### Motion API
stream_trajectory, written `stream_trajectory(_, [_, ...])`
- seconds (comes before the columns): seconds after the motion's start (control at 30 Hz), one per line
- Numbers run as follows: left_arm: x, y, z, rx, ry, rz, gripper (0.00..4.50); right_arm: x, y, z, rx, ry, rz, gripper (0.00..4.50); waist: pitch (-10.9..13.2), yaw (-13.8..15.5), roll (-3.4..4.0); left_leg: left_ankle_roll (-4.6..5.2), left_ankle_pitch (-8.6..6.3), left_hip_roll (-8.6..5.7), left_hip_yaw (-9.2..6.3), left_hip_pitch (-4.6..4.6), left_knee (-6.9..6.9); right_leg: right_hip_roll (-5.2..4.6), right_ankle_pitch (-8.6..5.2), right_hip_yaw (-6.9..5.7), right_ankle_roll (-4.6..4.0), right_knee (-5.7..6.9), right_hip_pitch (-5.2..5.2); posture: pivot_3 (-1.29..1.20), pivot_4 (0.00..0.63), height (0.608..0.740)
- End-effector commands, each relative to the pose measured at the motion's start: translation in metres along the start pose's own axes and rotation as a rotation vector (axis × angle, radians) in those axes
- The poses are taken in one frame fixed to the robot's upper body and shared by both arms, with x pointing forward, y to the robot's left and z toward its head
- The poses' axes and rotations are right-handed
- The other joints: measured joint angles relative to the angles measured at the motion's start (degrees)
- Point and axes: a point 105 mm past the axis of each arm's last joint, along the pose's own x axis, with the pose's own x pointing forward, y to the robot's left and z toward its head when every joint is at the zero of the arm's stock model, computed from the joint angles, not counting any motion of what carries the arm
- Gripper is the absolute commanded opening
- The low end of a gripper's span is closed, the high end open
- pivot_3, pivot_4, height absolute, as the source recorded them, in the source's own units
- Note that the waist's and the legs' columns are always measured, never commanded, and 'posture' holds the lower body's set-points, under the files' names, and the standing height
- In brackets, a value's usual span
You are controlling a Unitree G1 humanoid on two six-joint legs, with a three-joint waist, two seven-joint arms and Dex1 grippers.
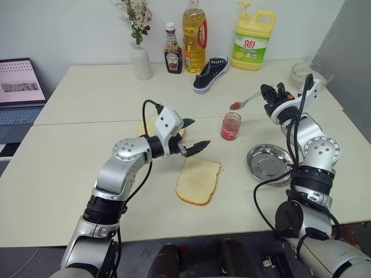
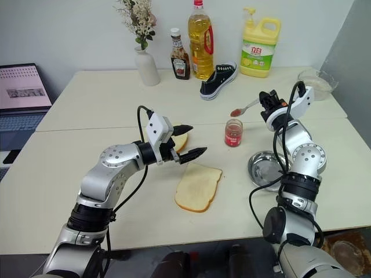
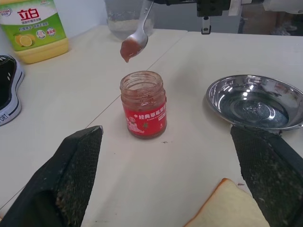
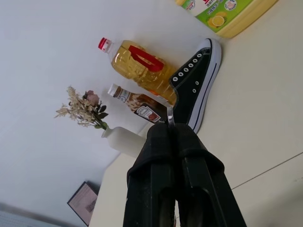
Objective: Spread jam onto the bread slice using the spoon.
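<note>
The jam (image 1: 231,126) is in a small clear jar with a red label, standing open near the table's middle. My right gripper (image 1: 269,96) is shut on the handle of the spoon (image 1: 244,102), whose bowl carries a red dollop above and just behind the jar; the left wrist view shows the loaded spoon (image 3: 134,43) over the jar (image 3: 143,105). The bread slice (image 1: 199,180) lies flat on the table, in front and left of the jar. My left gripper (image 1: 192,135) hovers open above the slice's far edge, nothing between its fingers.
A round steel dish (image 1: 271,163) sits right of the bread. A pile of slices (image 1: 149,127) lies behind my left gripper. At the back stand a vase (image 1: 139,59), sauce bottle (image 1: 173,57), oil bottle (image 1: 195,37), black shoe (image 1: 210,73), yellow detergent jug (image 1: 253,41) and glass bowl (image 1: 307,73). A laptop (image 1: 21,87) sits far left.
</note>
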Motion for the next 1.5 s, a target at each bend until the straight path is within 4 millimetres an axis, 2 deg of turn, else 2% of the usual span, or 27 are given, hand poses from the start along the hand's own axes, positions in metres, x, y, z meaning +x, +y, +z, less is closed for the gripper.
stream_trajectory(0.03, [-0.008,0.005,0.013,0.044,-0.04,0.004,4.5,-0.009,0.026,0.012,0.042,-0.05,0.103,0.03,0.0,0.0,0.0,0.0,0.0,0.0,0.0,0.0,0.0,0.0,0.0,0.0,0.0,0.0,0.0,0.0,0.15,0.74])
stream_trajectory(0.2, [-0.031,-0.005,0.014,0.041,-0.036,-0.06,4.5,-0.022,0.05,0.007,0.094,-0.021,0.183,0.03,0.02,-0.22,0.04,0.0,0.0,0.05,0.0,-0.02,-0.05,0.0,0.0,0.01,0.0,0.01,-0.06,0.0,0.15,0.74])
stream_trajectory(0.3, [-0.053,-0.017,0.009,0.032,0.021,-0.137,4.5,-0.033,0.062,-0.005,0.074,0.04,0.225,0.03,0.02,-0.44,0.05,0.0,0.0,0.13,-0.02,-0.16,-0.07,0.0,0.0,0.0,-0.01,0.03,-0.21,0.0,0.15,0.74])
stream_trajectory(0.43, [-0.076,-0.02,0.005,0.0,0.084,-0.171,4.5,-0.048,0.076,-0.03,0.052,0.151,0.269,0.03,0.03,-0.78,0.08,0.01,0.0,0.2,-0.04,-0.21,-0.07,0.0,-0.01,-0.01,-0.02,0.05,-0.26,0.0,0.15,0.74])
stream_trajectory(0.6, [-0.1,-0.043,-0.005,-0.037,0.151,-0.236,4.5,-0.075,0.085,-0.069,-0.003,0.341,0.342,0.03,0.04,-0.92,0.09,0.01,0.0,0.34,0.0,-0.23,-0.06,-0.03,-0.03,0.02,-0.02,-0.04,-0.24,0.0,0.15,0.74])
stream_trajectory(0.8, [-0.113,-0.055,-0.018,-0.037,0.207,-0.251,4.5,-0.094,0.071,-0.103,-0.067,0.488,0.34,0.03,0.04,-0.88,0.08,0.02,-0.01,0.41,0.0,-0.22,-0.05,0.01,-0.15,-0.02,-0.2,-0.06,-0.23,0.0,0.15,0.74])
stream_trajectory(1.03, [-0.119,-0.068,-0.028,-0.051,0.224,-0.254,4.5,-0.103,0.05,-0.13,-0.159,0.566,0.317,0.03,0.04,-0.93,0.08,0.01,-0.01,0.75,0.09,-0.19,-0.07,0.37,-0.21,0.01,-0.16,-0.11,-0.26,0.0,0.15,0.74])
stream_trajectory(1.23, [-0.117,-0.074,-0.032,-0.068,0.225,-0.253,4.5,-0.101,0.035,-0.147,-0.26,0.599,0.308,0.03,0.04,-0.92,0.08,0.01,-0.01,0.9,0.08,-0.19,-0.07,0.54,-0.21,-0.01,-0.26,-0.01,-0.37,0.0,0.15,0.74])
stream_trajectory(1.5, [-0.117,-0.075,-0.031,-0.078,0.232,-0.231,4.5,-0.089,0.027,-0.16,-0.333,0.605,0.322,0.03,0.04,-0.91,0.08,0.01,-0.01,0.9,0.12,-0.21,-0.06,0.55,-0.21,0.02,-0.26,-0.02,-0.4,0.0,0.15,0.74])
